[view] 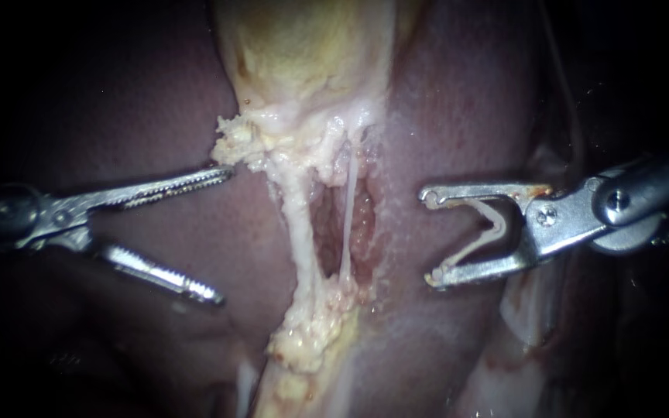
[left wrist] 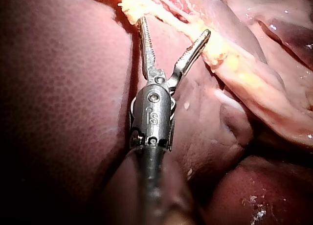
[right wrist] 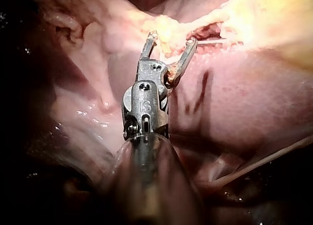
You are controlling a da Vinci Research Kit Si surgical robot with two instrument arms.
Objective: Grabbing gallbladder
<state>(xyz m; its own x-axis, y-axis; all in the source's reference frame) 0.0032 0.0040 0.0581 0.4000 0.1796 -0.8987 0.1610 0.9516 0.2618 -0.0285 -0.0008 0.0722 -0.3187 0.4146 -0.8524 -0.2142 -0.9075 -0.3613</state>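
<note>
The pale yellow gallbladder (view: 303, 54) hangs at the top centre, its frayed lower edge (view: 249, 143) ragged. Two thin tubes run down from it: a thicker whitish one (view: 297, 232) and a fine strand (view: 348, 224). My left instrument (view: 222, 232) stands open over the liver, its upper jaw tip close to the frayed edge, holding nothing. In the left wrist view the same jaws (left wrist: 173, 32) gape just short of the yellow tissue (left wrist: 134, 5). My right instrument (view: 430, 236) is open too, right of the tubes, apart from them. Its jaws (right wrist: 171, 39) face the yellow tissue (right wrist: 168, 29).
Dark red liver (view: 149, 108) lies on both sides of the dissected groove (view: 331, 224). A lump of yellow fatty tissue (view: 311, 333) sits at the tubes' lower end. Pale membrane (view: 528, 310) lies under the right instrument's shaft.
</note>
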